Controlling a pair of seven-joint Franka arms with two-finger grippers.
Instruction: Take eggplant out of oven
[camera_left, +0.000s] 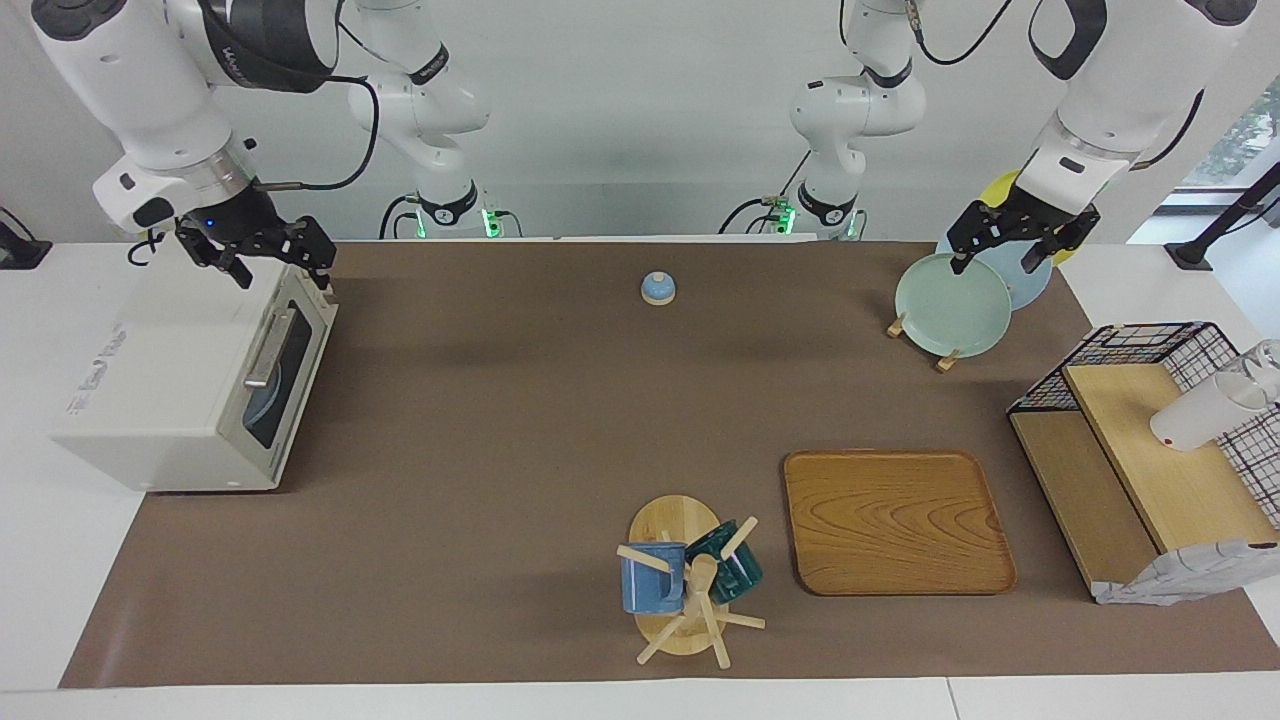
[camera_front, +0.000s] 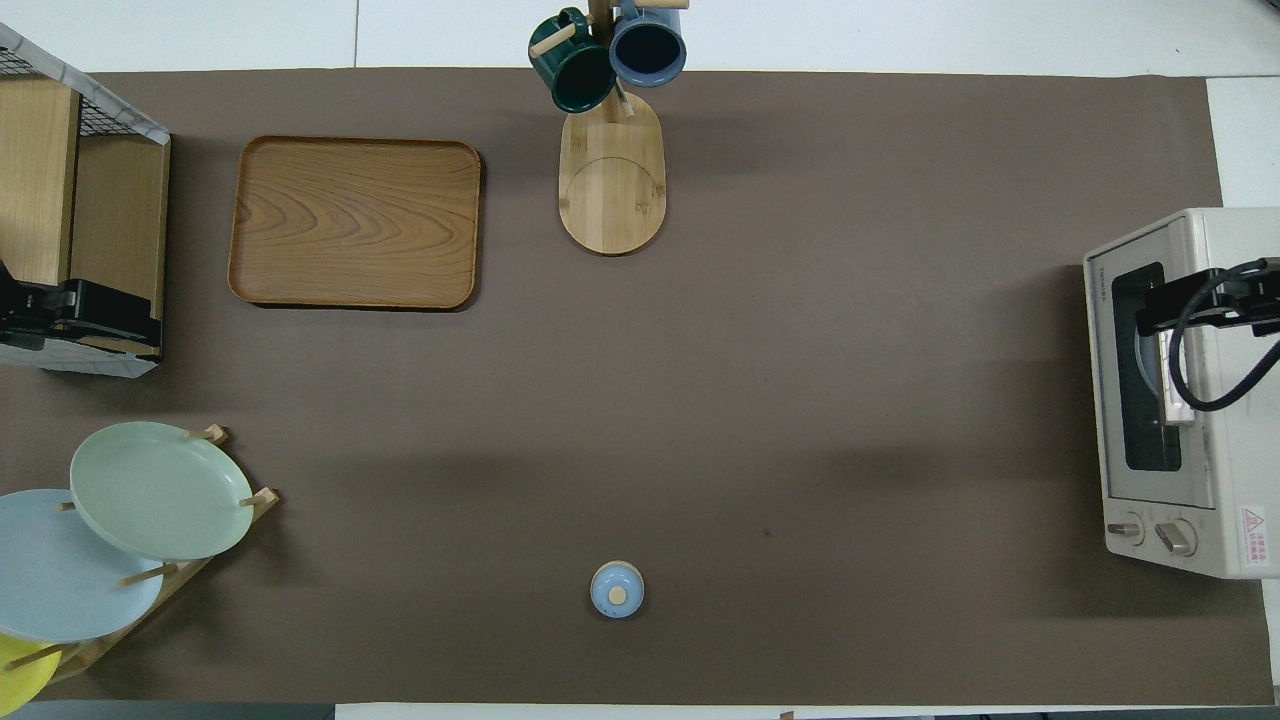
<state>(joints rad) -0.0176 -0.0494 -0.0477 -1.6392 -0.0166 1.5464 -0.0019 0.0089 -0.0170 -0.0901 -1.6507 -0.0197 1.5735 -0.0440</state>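
A brand name, seemingly "TOSHIBA", is being displayed in small dark letters along the front frame of the oven (camera_front: 1180, 400), and a red-and-white warning label is being carried on its top beside the two knobs; its wording cannot be read. Grey lettering is also being shown on the oven's top in the facing view, too faint to make out.

The oven is being kept at the right arm's end of the counter (camera_left: 520, 420), its long axis running toward and away from the robots, with the closed glass door and bar handle turned toward the middle of the counter. The eggplant cannot be made out through the dark glass, so its direction cannot be told; only a pale blue rounded shape is being seen inside.

The right hand (camera_left: 268, 260) is being held over the oven's top front edge, fingers spread wide and empty. The left hand (camera_left: 1005, 245) is being held near the plate rack (camera_left: 950, 305), likewise wide open and empty.
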